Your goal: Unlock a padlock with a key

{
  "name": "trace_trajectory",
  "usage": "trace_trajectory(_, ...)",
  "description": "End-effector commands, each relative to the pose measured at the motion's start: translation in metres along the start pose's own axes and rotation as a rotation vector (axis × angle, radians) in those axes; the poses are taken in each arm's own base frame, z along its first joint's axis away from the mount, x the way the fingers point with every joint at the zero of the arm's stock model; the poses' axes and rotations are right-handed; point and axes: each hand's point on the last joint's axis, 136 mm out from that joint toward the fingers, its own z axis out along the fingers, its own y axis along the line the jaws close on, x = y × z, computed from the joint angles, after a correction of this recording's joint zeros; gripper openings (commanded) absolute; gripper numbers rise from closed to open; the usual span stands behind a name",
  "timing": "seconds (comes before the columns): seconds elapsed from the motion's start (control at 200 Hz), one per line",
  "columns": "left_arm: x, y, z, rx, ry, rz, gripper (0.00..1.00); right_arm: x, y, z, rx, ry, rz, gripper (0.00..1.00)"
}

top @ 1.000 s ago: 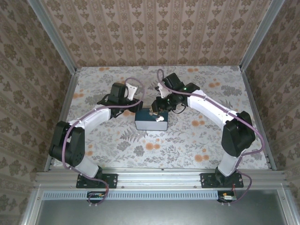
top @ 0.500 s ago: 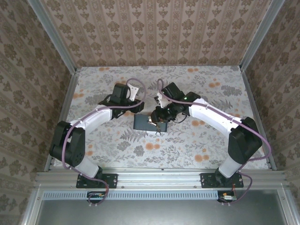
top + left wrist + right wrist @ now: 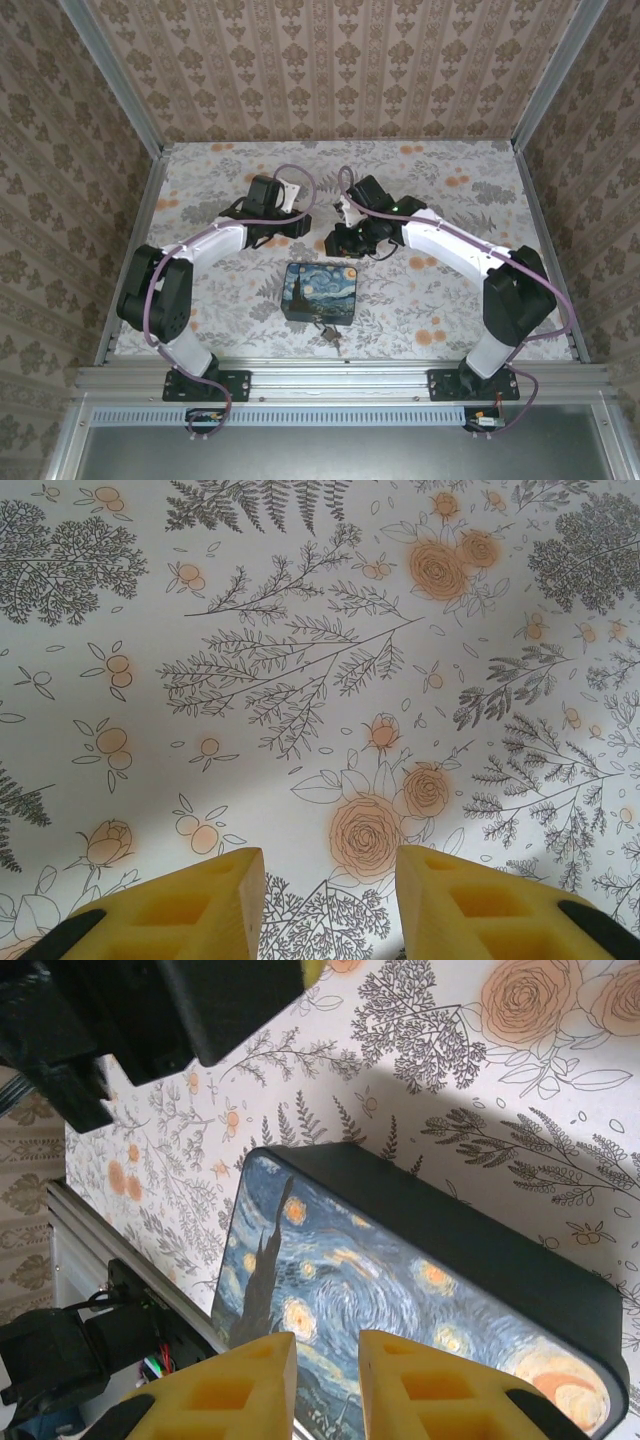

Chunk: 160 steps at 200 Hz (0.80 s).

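The dark blue box point(image 3: 320, 291) with the swirly painting print lies flat, print up, near the table's front edge. The small brass-coloured padlock point(image 3: 329, 336) sits at the box's near side, too small to make out a key. My right gripper point(image 3: 336, 244) hangs just behind the box, open, with a narrow empty gap. In the right wrist view its fingers point(image 3: 250, 1375) frame the box lid point(image 3: 400, 1290). My left gripper point(image 3: 296, 226) hovers behind the box to the left. It is open point(image 3: 330, 865) over bare floral cloth.
The floral tablecloth point(image 3: 430, 300) covers the table. Patterned walls close in the back and sides. A metal rail point(image 3: 340, 378) runs along the near edge just in front of the padlock. In the right wrist view the left arm's black housing point(image 3: 200, 1005) sits close by.
The blue box has moved from between the grippers toward the near edge and now lies print up. My right gripper has drawn back from it. The left arm's elbow has shifted.
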Motion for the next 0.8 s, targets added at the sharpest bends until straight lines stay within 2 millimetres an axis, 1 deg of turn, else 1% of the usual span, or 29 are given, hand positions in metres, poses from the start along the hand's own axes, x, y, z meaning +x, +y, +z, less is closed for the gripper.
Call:
trace_trajectory(0.0, -0.007, -0.003, 0.0, 0.016, -0.011, -0.01, 0.41, 0.004, -0.012, 0.008, 0.032, 0.011, 0.031, 0.25)
trace_trajectory(0.085, -0.001, -0.002, -0.002, 0.001, 0.022, 0.002, 0.41, 0.01, -0.02, 0.003, 0.058, 0.018, 0.061, 0.26)
trace_trajectory(0.14, 0.005, 0.001, -0.005, -0.024, 0.046, 0.001, 0.41, 0.016, -0.023, 0.0, 0.063, 0.033, 0.075, 0.3)
trace_trajectory(0.22, 0.018, 0.004, -0.008, -0.061, 0.093, -0.011, 0.41, 0.026, -0.03, -0.004, 0.096, 0.053, 0.087, 0.3)
trace_trajectory(0.27, 0.028, 0.004, -0.012, -0.1, 0.127, -0.004, 0.41, 0.031, -0.029, -0.008, 0.087, 0.056, 0.088, 0.3)
trace_trajectory(0.36, 0.039, 0.005, -0.02, -0.15, 0.155, -0.001, 0.42, 0.042, -0.014, -0.013, 0.035, 0.063, 0.066, 0.31)
trace_trajectory(0.375, 0.041, 0.005, -0.02, -0.152, 0.158, -0.01, 0.42, 0.047, -0.008, -0.014, 0.014, 0.072, 0.06, 0.31)
trace_trajectory(0.42, 0.046, 0.007, -0.022, -0.154, 0.169, -0.034, 0.42, 0.057, 0.001, -0.012, -0.016, 0.092, 0.049, 0.3)
trace_trajectory(0.46, 0.053, 0.012, -0.023, -0.159, 0.179, -0.065, 0.42, 0.065, 0.006, -0.011, -0.023, 0.101, 0.04, 0.31)
trace_trajectory(0.57, 0.071, 0.026, -0.028, -0.185, 0.202, -0.154, 0.42, 0.09, 0.009, -0.006, -0.02, 0.128, 0.047, 0.29)
trace_trajectory(0.68, 0.077, 0.034, -0.04, -0.213, 0.206, -0.184, 0.42, 0.11, 0.012, -0.005, -0.051, 0.136, 0.057, 0.28)
trace_trajectory(0.795, 0.086, 0.029, -0.048, -0.197, 0.241, -0.219, 0.42, 0.135, 0.02, 0.0, -0.064, 0.204, 0.036, 0.26)
